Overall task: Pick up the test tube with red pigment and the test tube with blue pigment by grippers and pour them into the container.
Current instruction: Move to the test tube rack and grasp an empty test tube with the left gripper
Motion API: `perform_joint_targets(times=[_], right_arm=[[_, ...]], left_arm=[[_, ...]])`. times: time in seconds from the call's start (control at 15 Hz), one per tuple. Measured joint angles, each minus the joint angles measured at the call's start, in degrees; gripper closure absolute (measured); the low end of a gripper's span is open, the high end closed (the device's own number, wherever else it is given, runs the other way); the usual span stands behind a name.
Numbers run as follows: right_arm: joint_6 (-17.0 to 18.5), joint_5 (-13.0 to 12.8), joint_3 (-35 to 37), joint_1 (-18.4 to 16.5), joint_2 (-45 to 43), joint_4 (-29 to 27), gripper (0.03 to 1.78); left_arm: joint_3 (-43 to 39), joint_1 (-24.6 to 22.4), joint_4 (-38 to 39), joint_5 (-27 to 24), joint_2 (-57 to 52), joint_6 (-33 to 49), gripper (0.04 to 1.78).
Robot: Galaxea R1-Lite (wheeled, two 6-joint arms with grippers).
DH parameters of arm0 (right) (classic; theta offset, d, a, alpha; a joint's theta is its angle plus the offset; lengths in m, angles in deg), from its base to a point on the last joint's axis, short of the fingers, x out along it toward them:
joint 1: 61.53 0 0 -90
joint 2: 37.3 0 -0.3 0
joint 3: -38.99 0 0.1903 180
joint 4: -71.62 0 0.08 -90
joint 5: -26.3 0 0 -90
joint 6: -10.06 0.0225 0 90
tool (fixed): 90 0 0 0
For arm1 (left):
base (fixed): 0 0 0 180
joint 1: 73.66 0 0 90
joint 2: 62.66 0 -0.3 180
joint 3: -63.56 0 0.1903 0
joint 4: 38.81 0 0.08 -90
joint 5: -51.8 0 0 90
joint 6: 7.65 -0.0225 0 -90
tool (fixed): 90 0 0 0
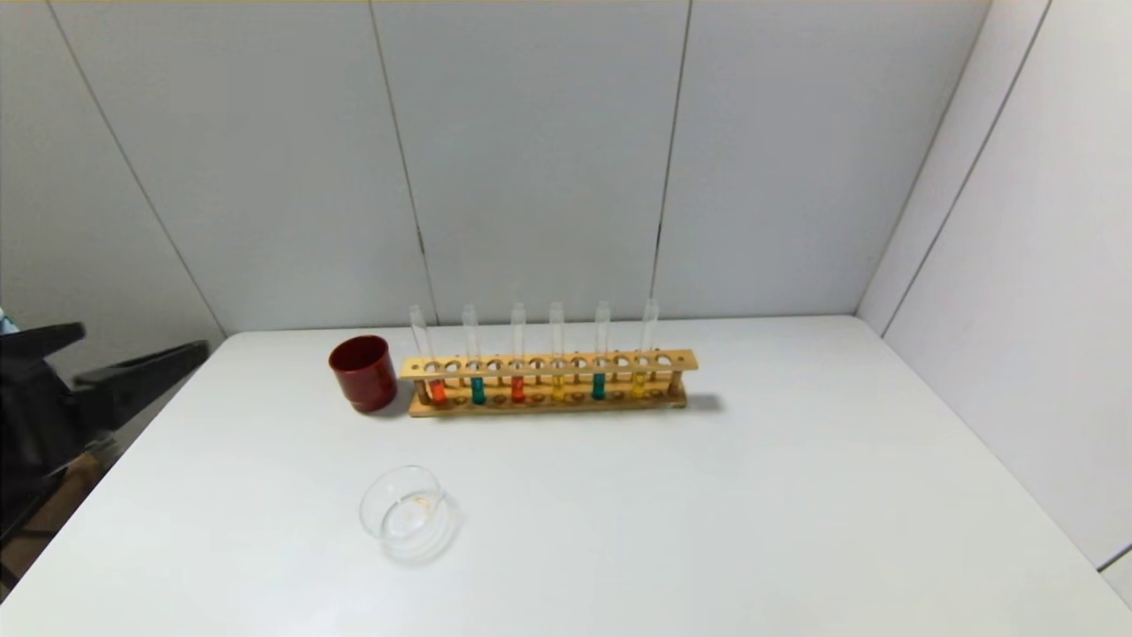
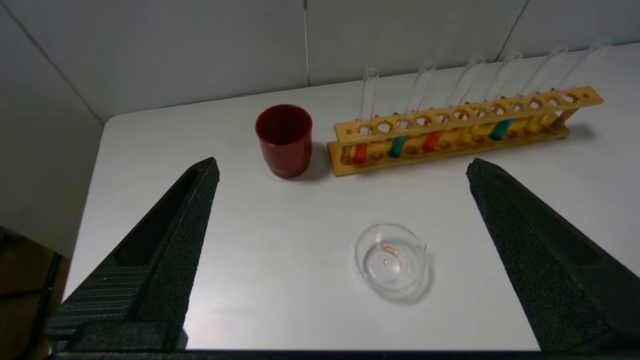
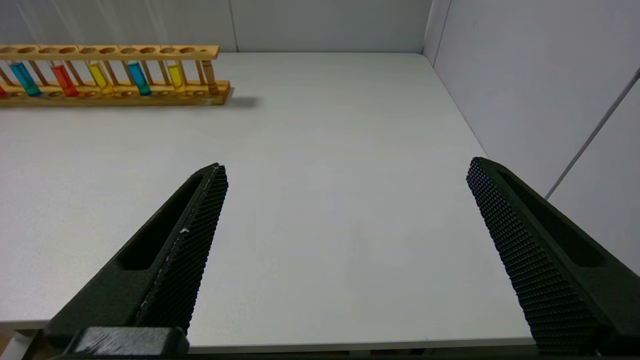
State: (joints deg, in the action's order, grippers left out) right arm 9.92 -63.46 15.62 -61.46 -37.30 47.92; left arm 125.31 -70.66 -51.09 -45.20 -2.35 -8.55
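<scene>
Slender glass tubes, wooden rack [image 1: 548, 364]

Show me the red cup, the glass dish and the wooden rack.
red cup [image 1: 363, 376], head view, outer wall.
glass dish [image 1: 378, 520], head view, near rim.
wooden rack [image 1: 681, 360], head view, top rail's right end.

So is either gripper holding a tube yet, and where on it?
No. The left gripper and right gripper are both open and empty; all tubes stand in the rack.
</scene>
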Motion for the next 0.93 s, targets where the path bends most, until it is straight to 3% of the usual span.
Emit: perform_joint_targets(times=[0.53, 0.93], right_arm=[[0.0, 0.0, 0.0, 0.0, 0.0, 0.0, 0.06], [0.0, 0.0, 0.0, 0.0, 0.0, 0.0, 0.06]], left_arm=[[7.6, 3.8, 21.6, 0.0, 34.9, 1.8, 0.07], [13.7, 5.3, 23.9, 0.3, 47.4, 4.2, 0.07]])
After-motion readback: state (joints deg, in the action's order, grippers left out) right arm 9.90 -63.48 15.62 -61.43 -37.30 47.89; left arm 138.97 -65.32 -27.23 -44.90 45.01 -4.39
